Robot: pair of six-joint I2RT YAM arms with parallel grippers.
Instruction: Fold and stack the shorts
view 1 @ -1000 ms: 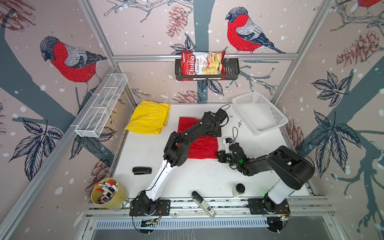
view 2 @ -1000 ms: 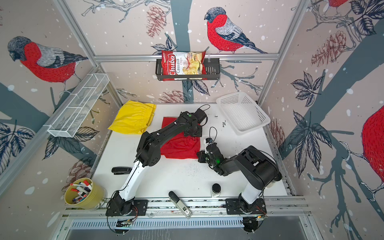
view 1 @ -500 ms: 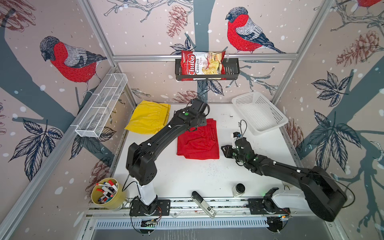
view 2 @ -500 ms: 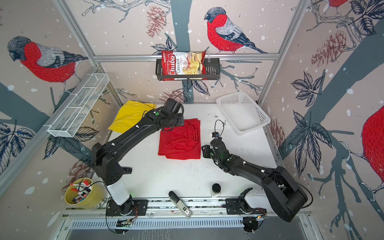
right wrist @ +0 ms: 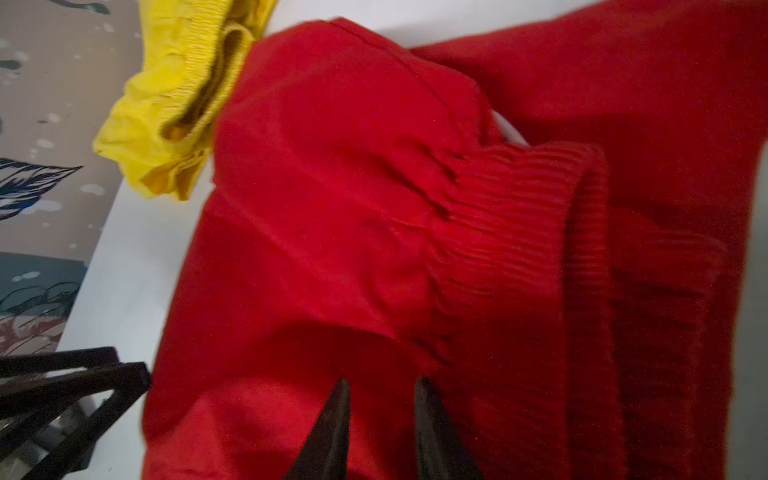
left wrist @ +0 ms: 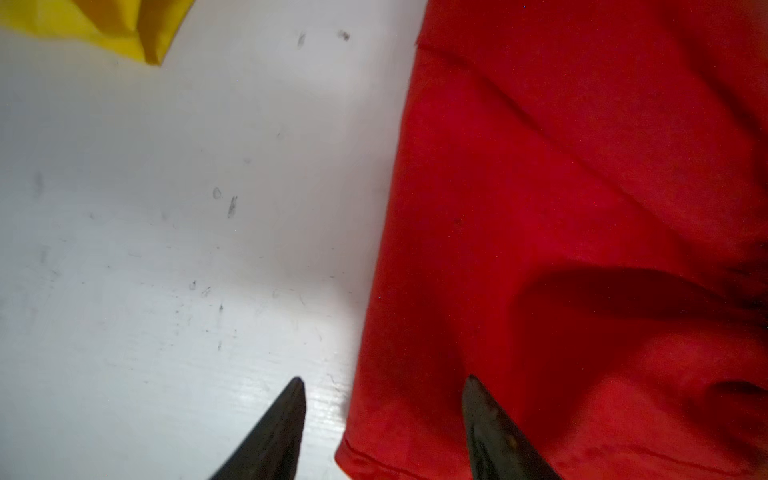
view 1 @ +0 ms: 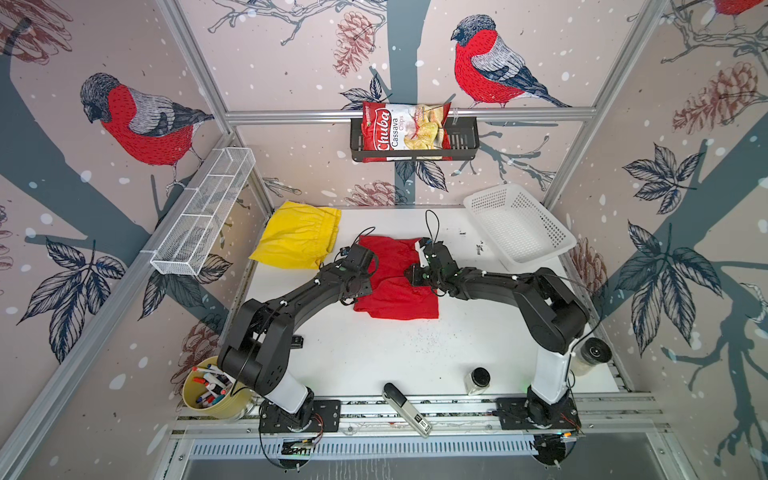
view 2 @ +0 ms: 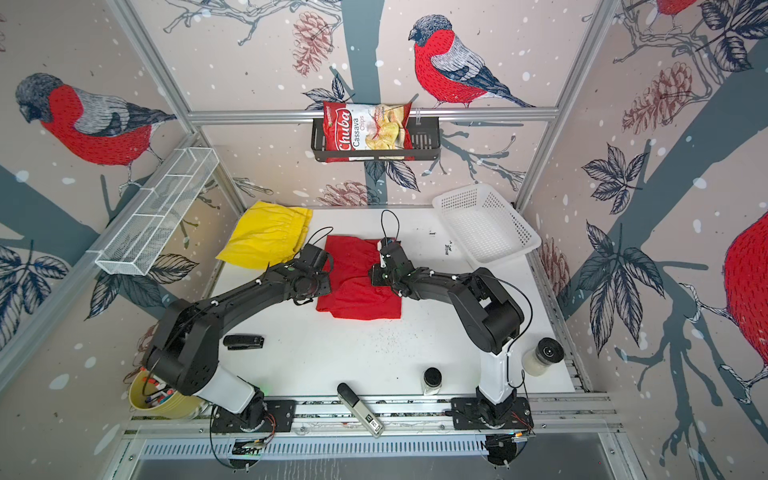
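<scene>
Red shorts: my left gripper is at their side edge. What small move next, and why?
Probably lower the left gripper and close it on that edge. Its jaws stand open astride the side edge of the red shorts, half over the table, half over cloth, with nothing held yet.

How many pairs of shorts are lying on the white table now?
2. The yellow shorts lie at the far left corner of the table. The red shorts lie near the middle. Nothing suggests that a third pair is hidden.
</scene>
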